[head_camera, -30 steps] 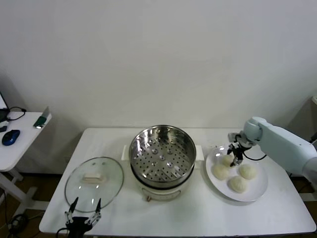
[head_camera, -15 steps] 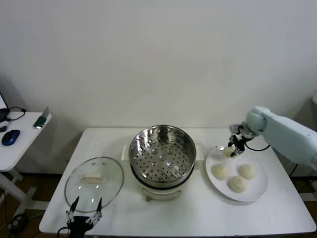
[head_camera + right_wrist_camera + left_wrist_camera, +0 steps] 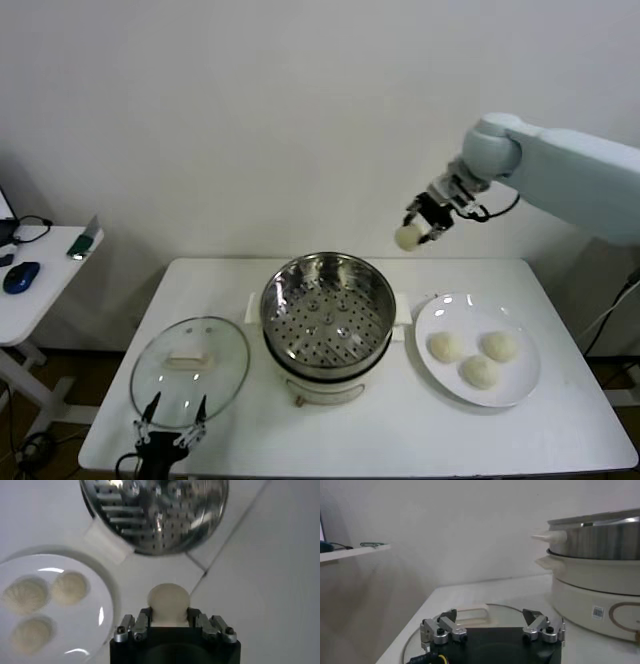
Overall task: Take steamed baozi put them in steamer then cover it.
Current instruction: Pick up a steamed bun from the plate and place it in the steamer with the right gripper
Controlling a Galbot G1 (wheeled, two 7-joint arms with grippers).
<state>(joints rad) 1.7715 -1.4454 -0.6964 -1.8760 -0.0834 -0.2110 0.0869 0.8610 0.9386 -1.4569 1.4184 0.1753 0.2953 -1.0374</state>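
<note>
Head view, right pincer (image 3: 411, 234) pinching baozi (image 3: 407, 237) high above steamer (image 3: 328, 305) (nothing between), left pincer (image 3: 168, 421) spread by cover (image 3: 190, 368).

On the bench (image 3: 400, 440), the steamer (image 3: 328, 310) stood in the middle, the cover (image 3: 190, 371) lay to its left, and a plate (image 3: 525, 385) with three baozi (image 3: 480, 355) lay to its right.

The steamer (image 3: 328, 315) stands open-topped in the middle of the tabletop (image 3: 400, 425), so the way down into its basket is free from above. The right gripper (image 3: 421, 226), jaws closed on a baozi (image 3: 408, 237), hangs high above and to the right of the steamer, with only air between. Right of the steamer the plate (image 3: 510, 385) takes the surface; left of it lies the cover (image 3: 190, 368), with the left gripper (image 3: 168, 425) wide open at its near edge.
</note>
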